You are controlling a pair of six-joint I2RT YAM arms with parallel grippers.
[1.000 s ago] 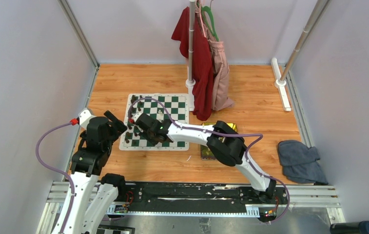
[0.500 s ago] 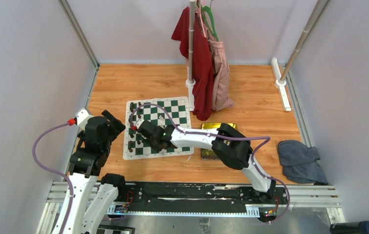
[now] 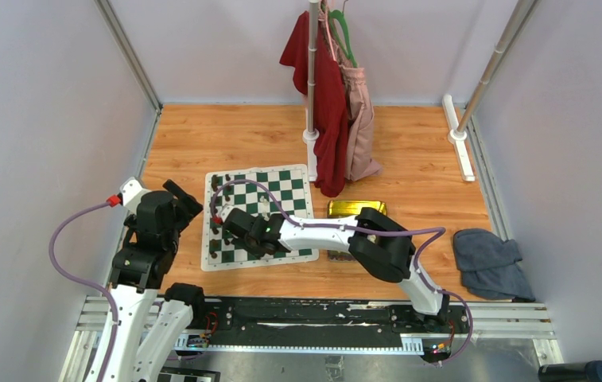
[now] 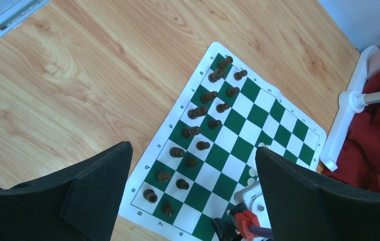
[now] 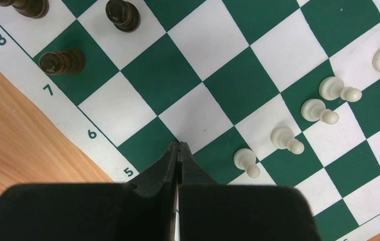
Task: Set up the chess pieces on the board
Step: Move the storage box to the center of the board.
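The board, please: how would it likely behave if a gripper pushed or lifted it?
The board looks thin and lies flat like a mat, so it would probably flop if lifted. Loose on a wooden table, it may slide when pushed. Its narrow upright chess pieces could then topple.

Wooden table [image 3: 202,135] bears the board [image 3: 289,187], a yellow-green tray [image 3: 353,208] and a grey cloth [image 3: 492,263]
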